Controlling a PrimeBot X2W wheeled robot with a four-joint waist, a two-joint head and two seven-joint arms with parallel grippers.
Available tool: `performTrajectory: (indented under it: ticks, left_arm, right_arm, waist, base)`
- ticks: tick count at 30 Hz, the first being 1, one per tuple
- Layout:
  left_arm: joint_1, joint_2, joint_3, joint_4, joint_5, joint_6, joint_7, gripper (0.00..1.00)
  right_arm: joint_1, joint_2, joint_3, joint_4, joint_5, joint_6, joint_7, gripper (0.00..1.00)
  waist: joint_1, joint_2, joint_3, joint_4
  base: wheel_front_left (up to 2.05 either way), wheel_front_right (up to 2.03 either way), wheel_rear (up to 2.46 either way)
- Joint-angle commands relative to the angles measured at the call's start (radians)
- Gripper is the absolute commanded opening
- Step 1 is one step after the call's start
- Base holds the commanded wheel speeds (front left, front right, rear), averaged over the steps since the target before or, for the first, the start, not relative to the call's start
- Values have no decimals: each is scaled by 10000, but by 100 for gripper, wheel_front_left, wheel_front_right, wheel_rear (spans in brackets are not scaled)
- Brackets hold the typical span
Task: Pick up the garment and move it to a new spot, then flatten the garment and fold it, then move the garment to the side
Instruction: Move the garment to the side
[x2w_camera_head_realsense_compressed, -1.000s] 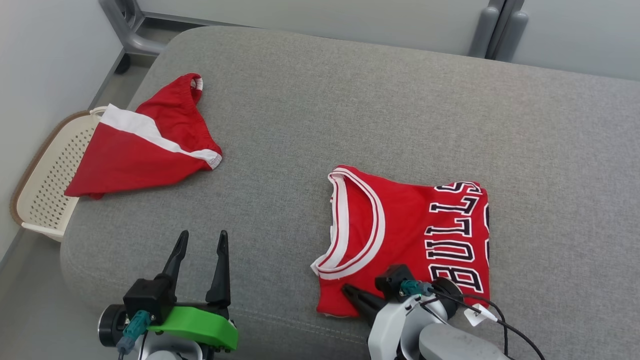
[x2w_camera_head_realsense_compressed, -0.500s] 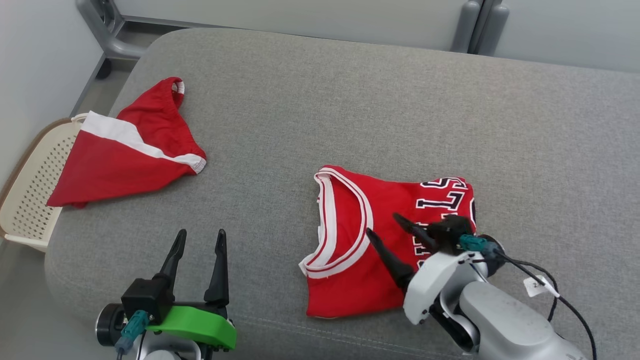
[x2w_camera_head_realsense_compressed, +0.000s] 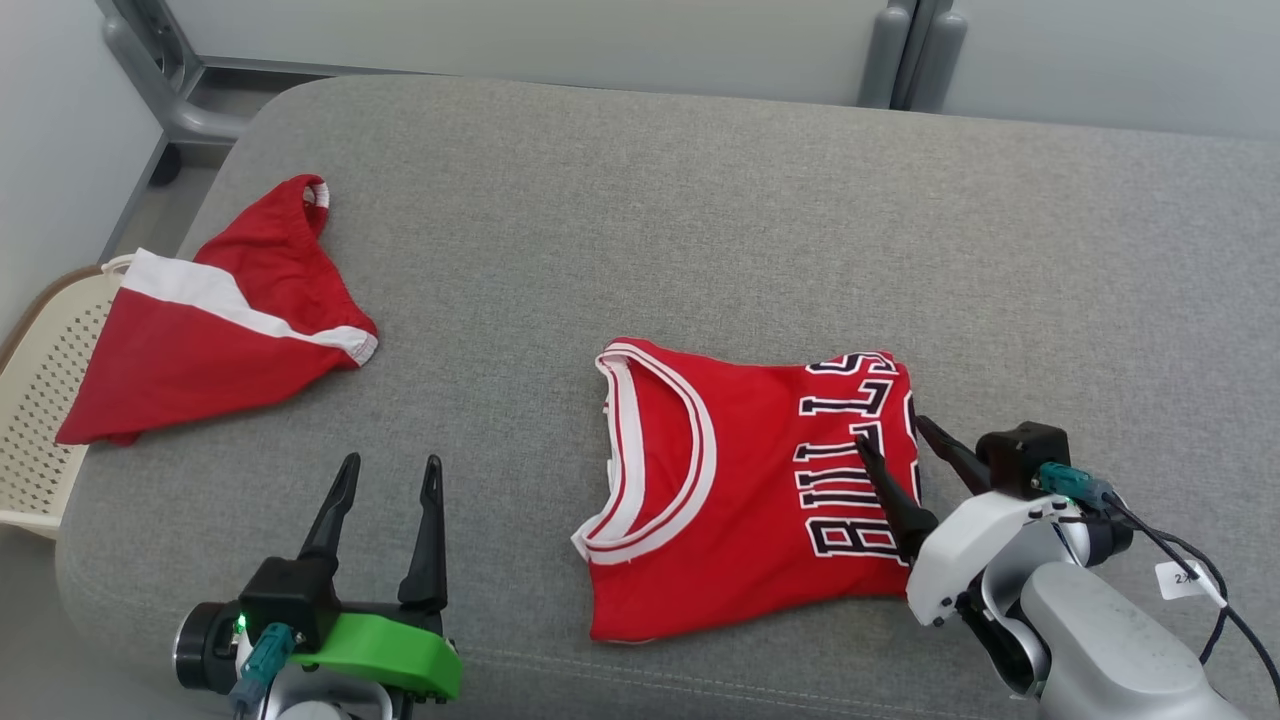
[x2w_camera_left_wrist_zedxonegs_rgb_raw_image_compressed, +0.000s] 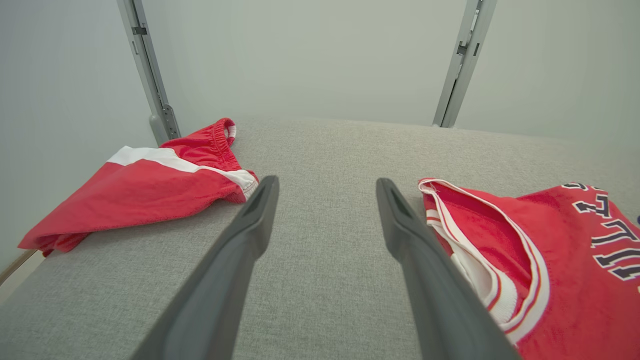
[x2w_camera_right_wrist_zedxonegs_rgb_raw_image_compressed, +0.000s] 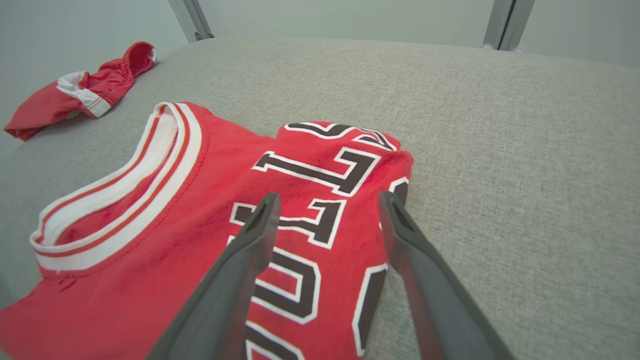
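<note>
Right gripper (x2w_camera_head_realsense_compressed: 890, 432) stands wide apart, empty, over the folded red lettered jersey (x2w_camera_head_realsense_compressed: 740, 480) at its edge; left gripper (x2w_camera_head_realsense_compressed: 391, 462) likewise wide, grasping nothing.

Count taken against the grey cushion (x2w_camera_head_realsense_compressed: 700, 220), of which there was one.

- Red garments lying on the cushion: two. One was a lettered jersey (x2w_camera_head_realsense_compressed: 740, 490) on its near right part, and one was a pair of shorts (x2w_camera_head_realsense_compressed: 215, 330) with a white band at its left end.
- Perforated cream basket (x2w_camera_head_realsense_compressed: 40, 400): one, beside the cushion's left edge.
- Grey metal uprights (x2w_camera_left_wrist_zedxonegs_rgb_raw_image_compressed: 150, 70): two, beyond its far edge.
- Grippers: two, the left gripper (x2w_camera_head_realsense_compressed: 391, 460) and the right gripper (x2w_camera_head_realsense_compressed: 890, 430), both at its near edge.
- Dark fingers (x2w_camera_head_realsense_compressed: 430, 530): two per gripper, four in all.
- White tag (x2w_camera_head_realsense_compressed: 1185, 580): one, on the right arm's cable.
</note>
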Motion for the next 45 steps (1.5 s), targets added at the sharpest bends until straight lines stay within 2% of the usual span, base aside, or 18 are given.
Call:
performTrajectory:
  ticks: [1,11,23,39,40,41,42,45]
  left_arm:
    - [82,35,55,41,97,16,15,100]
    - [22,351,451,321,833,328,15,100]
    - [200,277,719,163,734,264,15,100]
    - [-96,114,672,232,696,157,15,100]
    - [-99,109,673,236,674,143,15,100]
    - [-104,103,684,245,661,135,15,100]
    - [-109,97,691,251,665,128,15,100]
    - [-111,77,704,279,649,116,15,100]
  right_arm:
    - [57,-58,-14,18,94,-10,69,100]
    - [-256,-520,-75,-128,1068,-10,1410,100]
    - [-647,-968,517,-181,2408,-10,3201,100]
    - [-1728,-662,1064,1095,4722,-9,5557,99]
    - [-1776,-637,1069,1118,4875,-9,5593,71]
    - [-1824,-627,1077,1136,5044,-9,5630,27]
    - [-1873,-631,1124,1145,5166,-9,5674,0]
    - [-2026,-707,1309,1173,5333,-9,5528,0]
  waist:
    - [0,0,-10,-41]
    - [0,0,-135,-157]
    - [0,0,-100,-89]
    - [0,0,199,201]
    - [0,0,214,227]
    - [0,0,226,249]
    - [0,0,235,266]
    - [0,0,239,308]
  base:
    - [0,0,0]
    - [0,0,0]
    - [0,0,0]
    - [0,0,0]
    - [0,0,0]
    - [0,0,0]
    - [0,0,0]
    - [0,0,0]
